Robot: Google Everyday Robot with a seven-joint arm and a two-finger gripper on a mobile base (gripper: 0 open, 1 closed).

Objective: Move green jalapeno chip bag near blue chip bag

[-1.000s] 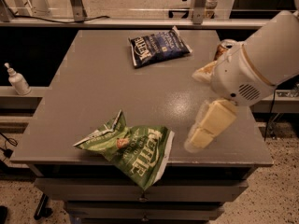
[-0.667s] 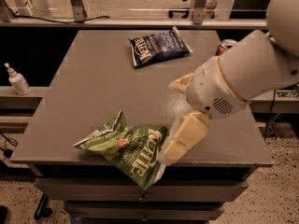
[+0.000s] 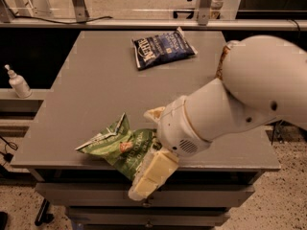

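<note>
At the front edge of the grey rectangular bench (image 3: 96, 90) lies the crumpled bright green foil jalapeno chip bag with white lettering (image 3: 115, 145), its right corner reaching the lip. The biggest change is here. A second ago the cream-coloured two-finger gripper (image 3: 143, 153) hung over bare bench to the right of the bag and apart from it. It has since swung left and dropped onto the bag's right end.

The jaws look spread rather than pressed together. One pale finger (image 3: 152, 172) runs down past the bench lip in front of the bag, and the other shows at the bag's far side, with the foil between them. I see no pinch yet, and the bag lies where it did before, so it has not been lifted or dragged. I judge the reach to be finished and the grasp to be the step in hand. Closing should catch the foil, but the hold is near one end, so the bag may sag or slip when raised.

Behind the gripper, the bulky white arm (image 3: 240, 95) crosses the right half of the bench and partly hides a gold drink can (image 3: 222, 63). At the far edge, well apart from the green bag, the flat dark navy-blue chip bag with white block lettering (image 3: 163, 48) lies unmoved. The whole carry across the bench is still to do. A small white pump bottle (image 3: 18, 83) stands on a ledge off to the left.
</note>
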